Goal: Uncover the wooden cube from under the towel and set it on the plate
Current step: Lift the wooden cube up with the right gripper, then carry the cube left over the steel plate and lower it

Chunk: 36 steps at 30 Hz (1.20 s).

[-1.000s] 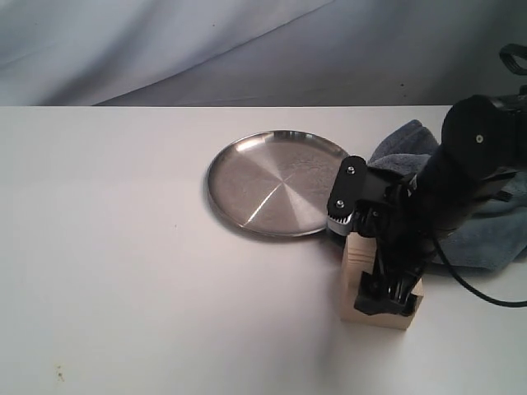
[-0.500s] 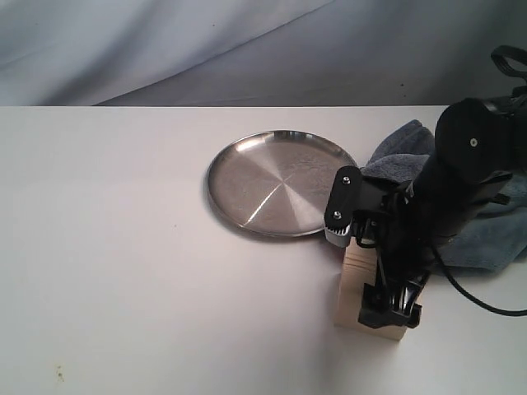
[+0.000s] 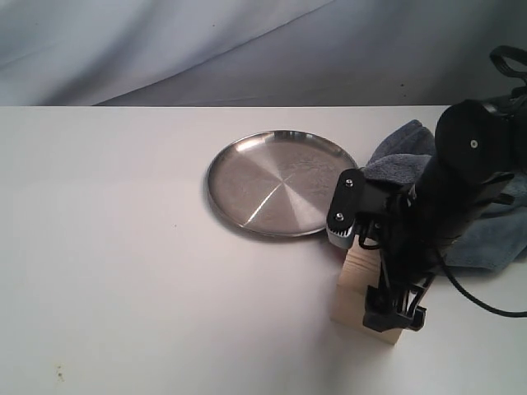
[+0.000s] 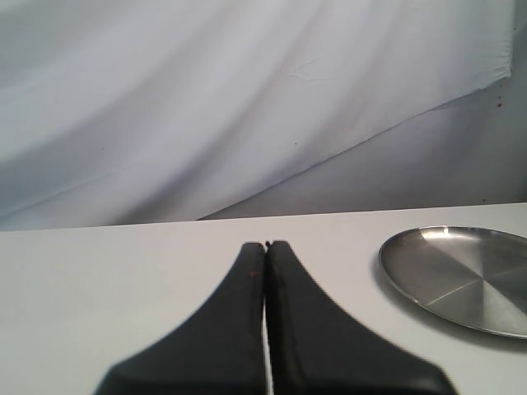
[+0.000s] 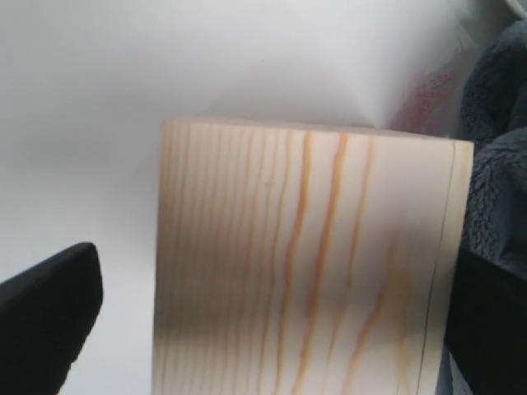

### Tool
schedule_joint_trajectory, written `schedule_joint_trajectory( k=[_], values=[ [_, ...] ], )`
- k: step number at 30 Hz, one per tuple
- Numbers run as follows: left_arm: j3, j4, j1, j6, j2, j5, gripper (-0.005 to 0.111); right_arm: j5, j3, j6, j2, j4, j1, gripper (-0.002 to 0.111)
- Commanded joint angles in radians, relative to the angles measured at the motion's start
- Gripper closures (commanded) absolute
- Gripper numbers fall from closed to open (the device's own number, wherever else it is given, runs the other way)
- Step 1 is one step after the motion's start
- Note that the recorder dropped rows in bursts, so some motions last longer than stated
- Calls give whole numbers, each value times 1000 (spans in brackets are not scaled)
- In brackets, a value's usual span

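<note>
Right gripper spread wide around the pale wooden cube with grain lines.
The cube stands on the white table between its black fingers, one finger clearly apart from it. The plush blue-grey towel lies just beside this gripper, and the round silver metal plate is near on its other side. The left gripper is pressed together.

Looked like a robot lab's test stage, plain white counter spread across the view, creased grey-white cloth backdrop hung behind it at 12 o'clock, black jointed robot arm with a trailing black cable stood at 3 o'clock.
</note>
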State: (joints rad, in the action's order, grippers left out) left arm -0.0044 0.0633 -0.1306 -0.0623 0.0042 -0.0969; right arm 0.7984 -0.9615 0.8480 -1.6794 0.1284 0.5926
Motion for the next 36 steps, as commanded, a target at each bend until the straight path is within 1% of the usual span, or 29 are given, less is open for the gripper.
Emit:
schedule_joint_trajectory(
  k=[1, 4, 10, 13, 18, 25, 29, 33, 36],
  values=[
    [4, 2, 2, 1, -4, 11, 107, -21, 1, -15, 7, 33, 6, 13],
    [4, 2, 2, 1, -4, 11, 107, -34, 1, -18, 7, 55, 6, 21],
    [4, 2, 2, 1, -4, 11, 107, -35, 1, -18, 7, 57, 6, 48],
    [4, 2, 2, 1, -4, 11, 107, -35, 1, -18, 7, 57, 6, 55],
    [4, 2, 2, 1, -4, 11, 107, -35, 1, -18, 7, 66, 6, 59],
    [4, 2, 2, 1, -4, 11, 107, -45, -7, -18, 12, 146, 6, 66],
    [4, 2, 2, 1, -4, 11, 107, -64, -7, -18, 42, 165, 6, 67],
    [4, 2, 2, 1, -4, 11, 107, -119, -7, -16, 84, 203, 6, 67],
    [4, 2, 2, 1, -4, 11, 107, -212, -7, -16, 105, 236, 6, 67]
  ],
)
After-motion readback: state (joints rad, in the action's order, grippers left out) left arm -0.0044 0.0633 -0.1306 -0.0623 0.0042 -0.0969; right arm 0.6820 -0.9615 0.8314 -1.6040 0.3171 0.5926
